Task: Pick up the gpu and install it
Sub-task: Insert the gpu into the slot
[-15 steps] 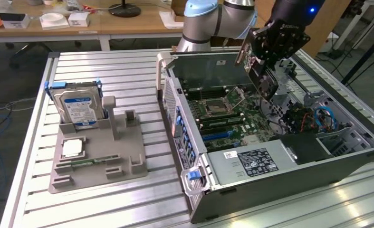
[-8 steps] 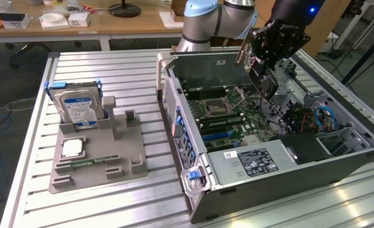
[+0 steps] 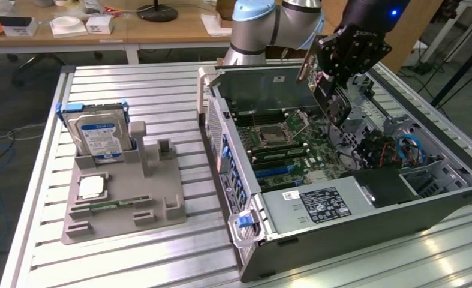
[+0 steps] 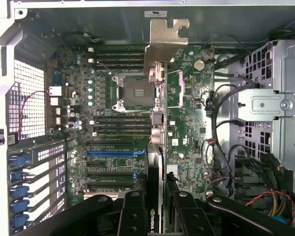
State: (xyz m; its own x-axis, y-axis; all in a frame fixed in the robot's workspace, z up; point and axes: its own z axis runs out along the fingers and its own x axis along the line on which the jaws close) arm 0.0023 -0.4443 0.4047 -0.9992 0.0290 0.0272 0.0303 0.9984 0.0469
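Jaws clamp the gpu (image 4: 155, 172) (edge-on) over the motherboard (image 4: 113, 98), drive cage (image 4: 285, 69) beside.

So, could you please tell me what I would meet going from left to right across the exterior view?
Hard drive → processor socket → graphics card → blue cable.

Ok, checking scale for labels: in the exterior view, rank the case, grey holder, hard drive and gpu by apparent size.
1. case
2. grey holder
3. hard drive and gpu: unranked, since the gpu is partly hidden.
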